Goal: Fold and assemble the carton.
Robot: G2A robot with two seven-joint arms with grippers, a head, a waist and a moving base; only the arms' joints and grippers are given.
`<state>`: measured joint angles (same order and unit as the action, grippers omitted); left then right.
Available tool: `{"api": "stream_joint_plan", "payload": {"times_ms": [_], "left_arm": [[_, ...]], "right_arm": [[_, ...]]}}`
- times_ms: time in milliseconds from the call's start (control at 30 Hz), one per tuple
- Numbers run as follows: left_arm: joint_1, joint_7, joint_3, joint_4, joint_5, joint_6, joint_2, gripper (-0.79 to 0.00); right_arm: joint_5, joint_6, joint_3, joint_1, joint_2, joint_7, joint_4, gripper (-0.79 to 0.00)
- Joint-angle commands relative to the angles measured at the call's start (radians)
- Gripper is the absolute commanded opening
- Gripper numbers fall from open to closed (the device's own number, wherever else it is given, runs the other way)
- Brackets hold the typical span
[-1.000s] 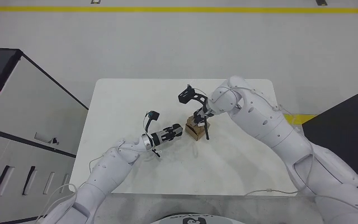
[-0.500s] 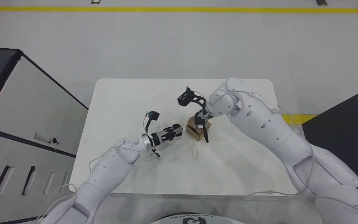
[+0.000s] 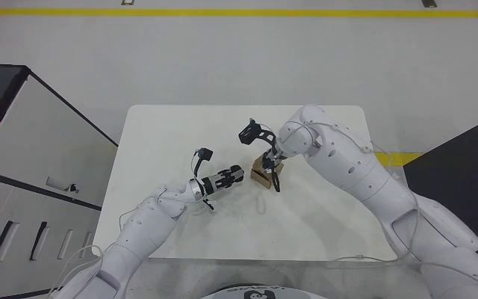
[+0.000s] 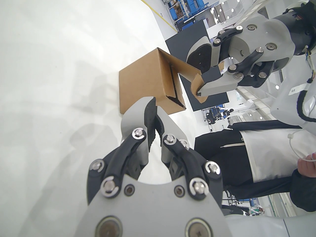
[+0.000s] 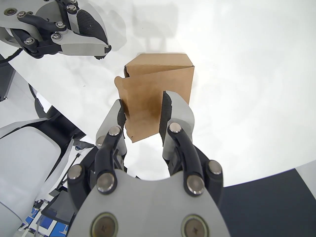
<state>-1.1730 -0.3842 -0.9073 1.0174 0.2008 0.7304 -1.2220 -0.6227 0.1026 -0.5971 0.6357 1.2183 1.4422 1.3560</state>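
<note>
Top view: right jaws sank toward carton point(image 3: 261, 175).

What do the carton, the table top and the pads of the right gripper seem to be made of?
The carton: brown cardboard, matt; its flap bends and creases. The table top: smooth, white, slightly glossy, perhaps laminate; it shows faint reflections. The pads of the right gripper: black, dimpled, probably rubber.
</note>
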Motion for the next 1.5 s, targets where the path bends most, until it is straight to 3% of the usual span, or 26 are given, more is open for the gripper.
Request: {"api": "stream_joint_plan", "payload": {"times_ms": [0,67,467,833,1333,1400,1467], "left_arm": [[0.0,0.0,0.0,0.0,0.0,0.0,0.0,-0.785],[0.0,0.0,0.0,0.0,0.0,0.0,0.0,-0.785],[0.0,0.0,0.0,0.0,0.0,0.0,0.0,-0.785],[0.0,0.0,0.0,0.0,0.0,0.0,0.0,-0.785],[0.0,0.0,0.0,0.0,0.0,0.0,0.0,-0.785],[0.0,0.0,0.0,0.0,0.0,0.0,0.0,-0.785],[0.0,0.0,0.0,0.0,0.0,0.0,0.0,-0.785]], "right_arm": [[-0.004,0.001,0.001,0.0,0.001,-0.001,-0.004,-0.622],[-0.008,0.0,0.003,-0.001,0.003,-0.002,-0.009,-0.662],[-0.025,0.004,0.016,-0.007,0.016,-0.004,-0.033,-0.69],[-0.035,0.004,0.025,-0.012,0.028,-0.009,-0.051,-0.785],[-0.037,0.017,0.033,-0.016,0.044,-0.009,-0.081,-0.785],[-0.034,0.019,0.035,-0.016,0.047,-0.009,-0.087,-0.757],[-0.031,0.022,0.036,-0.017,0.049,-0.009,-0.093,-0.68]]}}
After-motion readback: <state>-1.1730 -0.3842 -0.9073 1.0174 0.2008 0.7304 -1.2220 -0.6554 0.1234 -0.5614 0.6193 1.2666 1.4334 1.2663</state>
